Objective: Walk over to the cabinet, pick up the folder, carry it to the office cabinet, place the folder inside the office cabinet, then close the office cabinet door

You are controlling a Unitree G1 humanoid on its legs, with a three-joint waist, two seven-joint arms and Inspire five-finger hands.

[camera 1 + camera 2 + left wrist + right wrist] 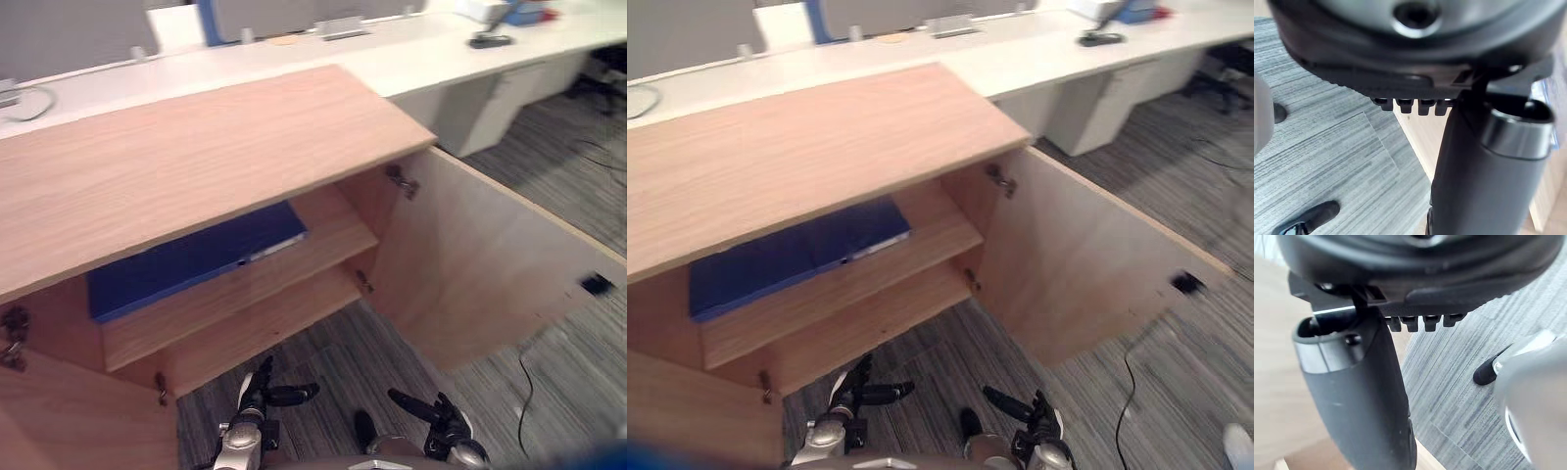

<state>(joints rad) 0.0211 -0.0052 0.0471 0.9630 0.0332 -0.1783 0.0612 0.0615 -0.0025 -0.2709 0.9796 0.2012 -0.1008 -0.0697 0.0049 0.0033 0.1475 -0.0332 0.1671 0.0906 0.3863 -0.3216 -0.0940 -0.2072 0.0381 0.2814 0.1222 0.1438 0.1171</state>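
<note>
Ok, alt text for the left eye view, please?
A blue folder lies flat on the upper shelf of the wooden office cabinet, whose door stands wide open. The left hand and right hand hang low over grey carpet, empty.

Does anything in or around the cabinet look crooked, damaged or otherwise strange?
Nothing looks damaged or spilled. The blue folder lies flat on the upper shelf of the cabinet, slightly askew to the shelf's front edge. The right door stands wide open.
</note>
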